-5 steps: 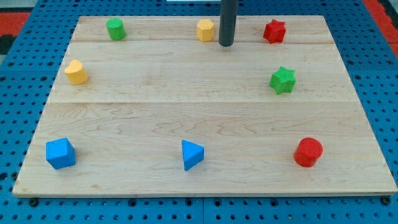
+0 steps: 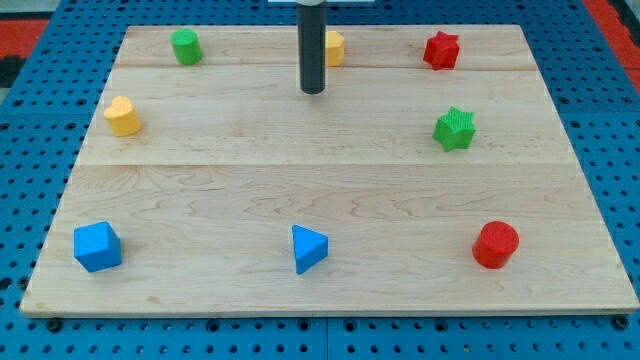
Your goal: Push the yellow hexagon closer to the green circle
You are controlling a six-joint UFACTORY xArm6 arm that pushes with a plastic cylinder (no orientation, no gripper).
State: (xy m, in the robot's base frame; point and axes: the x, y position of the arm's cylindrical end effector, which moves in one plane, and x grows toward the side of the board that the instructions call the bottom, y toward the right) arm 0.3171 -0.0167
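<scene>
The yellow hexagon sits near the view's top centre of the wooden board, partly hidden behind my rod. The green circle stands at the top left, well apart from the hexagon. My tip rests on the board just below and to the left of the yellow hexagon, between it and the green circle's side. I cannot tell whether the rod touches the hexagon.
A yellow heart lies at the left. A red star is at the top right, a green star at the right. A blue cube, a blue triangle and a red cylinder line the bottom.
My tip has moved from the right of the yellow hexagon to its lower left, passing in front of it. The hexagon has not visibly moved.
</scene>
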